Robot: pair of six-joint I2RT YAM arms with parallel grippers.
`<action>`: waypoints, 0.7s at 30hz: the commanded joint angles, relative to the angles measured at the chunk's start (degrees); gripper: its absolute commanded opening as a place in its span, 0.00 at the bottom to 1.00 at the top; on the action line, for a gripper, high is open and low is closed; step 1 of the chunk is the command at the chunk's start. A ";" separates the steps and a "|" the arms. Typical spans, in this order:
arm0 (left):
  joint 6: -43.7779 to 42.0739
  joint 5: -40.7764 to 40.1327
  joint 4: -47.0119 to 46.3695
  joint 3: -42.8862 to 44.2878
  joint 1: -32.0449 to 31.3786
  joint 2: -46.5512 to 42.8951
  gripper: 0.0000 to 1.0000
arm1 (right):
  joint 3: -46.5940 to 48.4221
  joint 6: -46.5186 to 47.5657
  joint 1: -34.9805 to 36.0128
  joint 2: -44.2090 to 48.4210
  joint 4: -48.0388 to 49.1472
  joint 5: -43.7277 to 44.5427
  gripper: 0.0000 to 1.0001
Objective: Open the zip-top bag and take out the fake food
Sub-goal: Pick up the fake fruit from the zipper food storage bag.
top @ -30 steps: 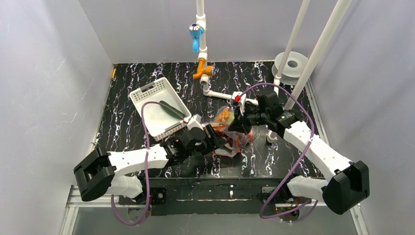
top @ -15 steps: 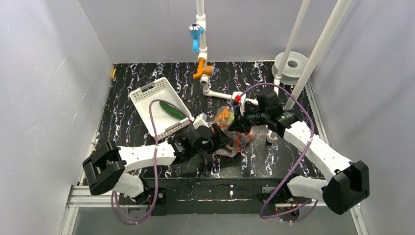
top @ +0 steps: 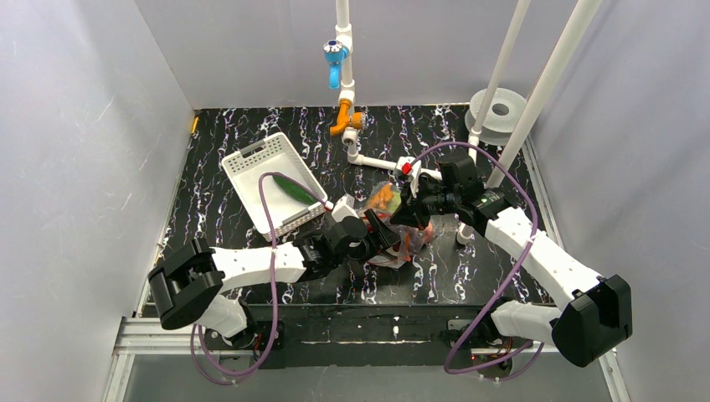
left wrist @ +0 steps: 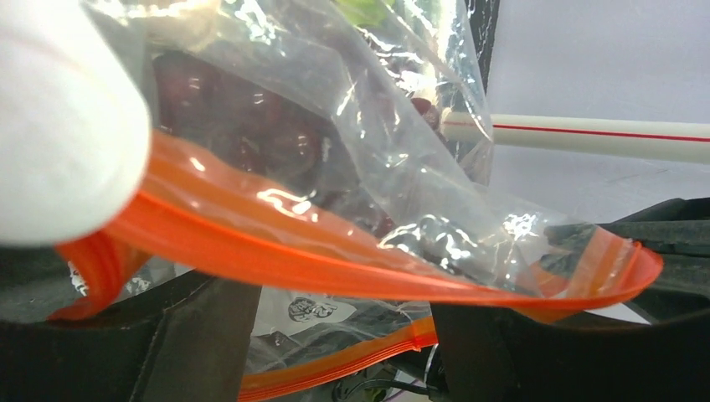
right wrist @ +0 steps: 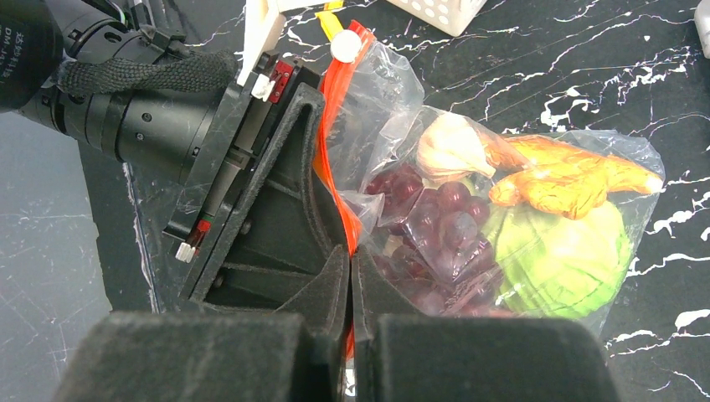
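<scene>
- Top external view: over the black, white-veined surface the left arm has stretched further forward during the last second. Its wrist is now right at the bag's mouth, and I judge that a reach inside is being prepared.
- The white slotted basket is of hard plastic. A smooth dark green cucumber lies in it, so one piece seems to be out already.
- The zip-top bag lies between the two tools, near the middle of the surface. It is thin, clear, crinkly film with shiny folds, and its orange-red zip strip is parted into two lips.
- The left tool has its jaws apart. One lip of the strip lies across them, not clamped as far as I can see.
- The right tool has its jaws together, pinching the strip.
- Still inside the bag are a knobbly dark red grape bunch, a round green vegetable, a bumpy orange piece and a pale egg-shaped piece.
</scene>
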State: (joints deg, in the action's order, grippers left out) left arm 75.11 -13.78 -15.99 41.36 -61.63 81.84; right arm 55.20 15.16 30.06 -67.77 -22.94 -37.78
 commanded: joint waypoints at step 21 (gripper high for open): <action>4.78 -8.63 4.25 0.44 -0.38 0.07 0.67 | -0.18 -0.05 -0.27 1.05 1.05 -0.93 0.01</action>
State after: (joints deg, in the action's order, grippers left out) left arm 77.19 -17.02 -18.50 40.77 -61.69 83.26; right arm 55.20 15.16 30.00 -67.77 -22.94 -37.76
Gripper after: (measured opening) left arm 0.680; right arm 0.029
